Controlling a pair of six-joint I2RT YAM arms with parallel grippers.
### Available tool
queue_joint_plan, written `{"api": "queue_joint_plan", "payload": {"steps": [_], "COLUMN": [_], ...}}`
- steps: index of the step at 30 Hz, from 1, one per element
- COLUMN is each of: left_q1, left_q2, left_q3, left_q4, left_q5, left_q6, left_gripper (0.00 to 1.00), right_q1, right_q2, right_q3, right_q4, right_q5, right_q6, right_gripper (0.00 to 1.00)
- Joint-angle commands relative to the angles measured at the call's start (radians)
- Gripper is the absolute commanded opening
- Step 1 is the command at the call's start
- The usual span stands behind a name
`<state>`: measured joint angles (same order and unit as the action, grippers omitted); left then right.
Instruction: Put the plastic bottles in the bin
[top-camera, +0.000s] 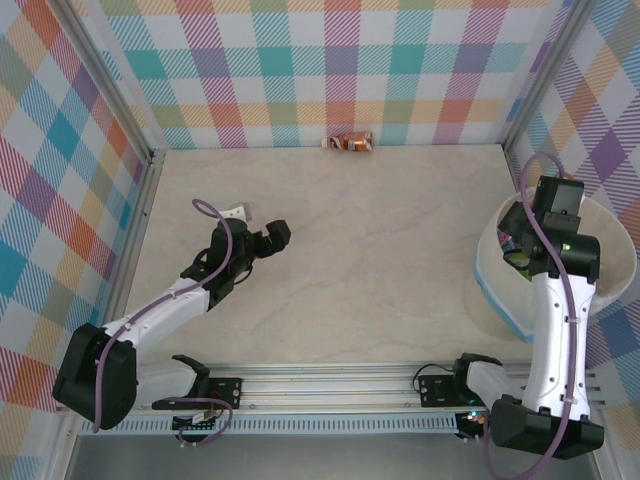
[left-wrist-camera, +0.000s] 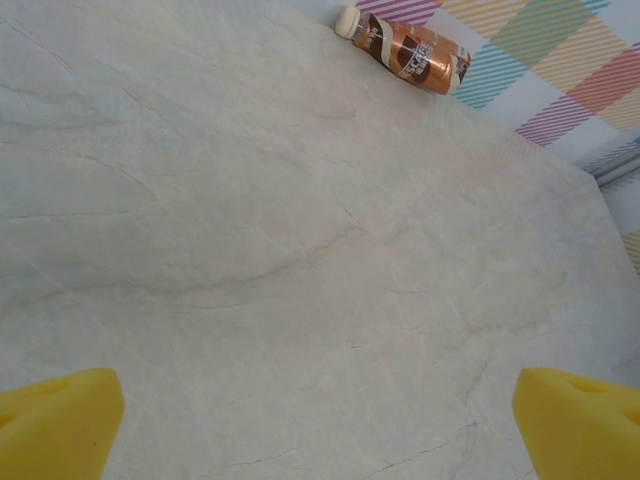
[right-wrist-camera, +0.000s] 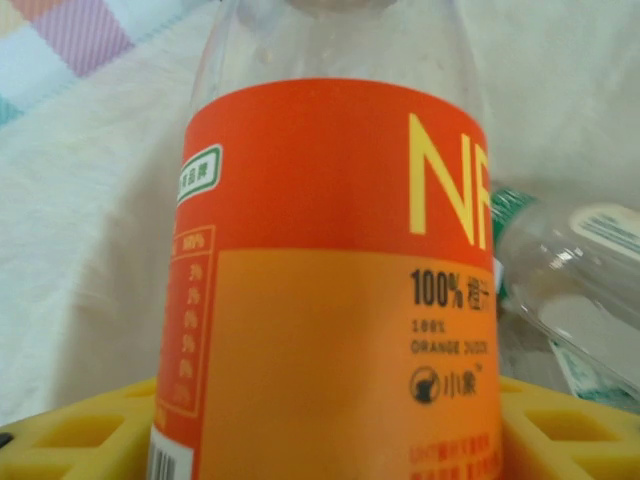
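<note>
A brown bottle (top-camera: 348, 142) with a cream cap lies on its side against the back wall, and the left wrist view has it (left-wrist-camera: 410, 48) at the top. My left gripper (top-camera: 262, 225) hovers over the left middle of the table, open, with bare tabletop between its yellow fingertips (left-wrist-camera: 320, 420). My right gripper (top-camera: 535, 232) hangs down into the cream-white bin (top-camera: 618, 240) at the right. It is shut on an orange-labelled juice bottle (right-wrist-camera: 330, 280), and the yellow fingers (right-wrist-camera: 80, 430) flank both sides of that bottle. Another clear bottle (right-wrist-camera: 570, 290) with green on it lies in the bin beside it.
The bin's white inner wall (right-wrist-camera: 90, 250) rises close behind the held bottle. Checked walls enclose the table on three sides. A metal rail (top-camera: 330, 385) runs along the near edge between the arm bases.
</note>
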<state>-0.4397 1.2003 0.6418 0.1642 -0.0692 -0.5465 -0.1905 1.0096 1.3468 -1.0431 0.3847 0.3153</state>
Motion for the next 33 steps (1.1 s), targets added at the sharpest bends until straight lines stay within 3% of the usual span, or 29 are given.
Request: {"api": "queue_joint_plan", "payload": {"steps": [1,4,8,11,14,17,22,28,33], "left_q1": [0.019,0.018,0.018,0.018,0.018,0.019,0.024,0.044,0.071], "left_q2": [0.013,0.026,0.055,0.092,0.151,0.232,0.403,0.655,0.797], "left_q3": [0.002,0.014,0.042,0.068,0.115,0.187,0.312,0.563,0.734], "left_q4": [0.026,0.02,0.004,0.003,0.012,0.002,0.074,0.079,0.042], "left_q5": [-0.006,-0.004,-0.007,-0.008,0.006,0.003,-0.059,-0.104,-0.088], "left_q6": [-0.014,-0.012,-0.025,-0.05,-0.073,-0.093,-0.107,-0.112,-0.111], "left_gripper": [1.0,1.0,1.0,1.0,1.0,1.0,1.0,1.0,1.0], "right_q1": [-0.004,-0.004,0.035,0.183,0.371,0.45,0.468,0.466,0.454], "right_q2": [-0.052,-0.067,-0.023,0.039,0.171,0.354,0.686,1.095,1.38], "right_q3": [-0.014,0.007,0.123,0.132,0.112,0.139,0.212,0.52,0.797], "right_q4": [-0.056,-0.069,-0.064,0.088,0.306,0.495,0.795,0.844,0.878], "right_q5": [0.12,0.079,-0.236,-0.468,-0.57,-0.575,-0.595,-0.551,-0.547], "right_q6": [0.051,0.034,0.027,0.034,-0.017,-0.032,0.002,-0.062,-0.002], "right_gripper": [0.69,0.77,0.85,0.91,1.0,1.0,1.0,1.0,1.0]}}
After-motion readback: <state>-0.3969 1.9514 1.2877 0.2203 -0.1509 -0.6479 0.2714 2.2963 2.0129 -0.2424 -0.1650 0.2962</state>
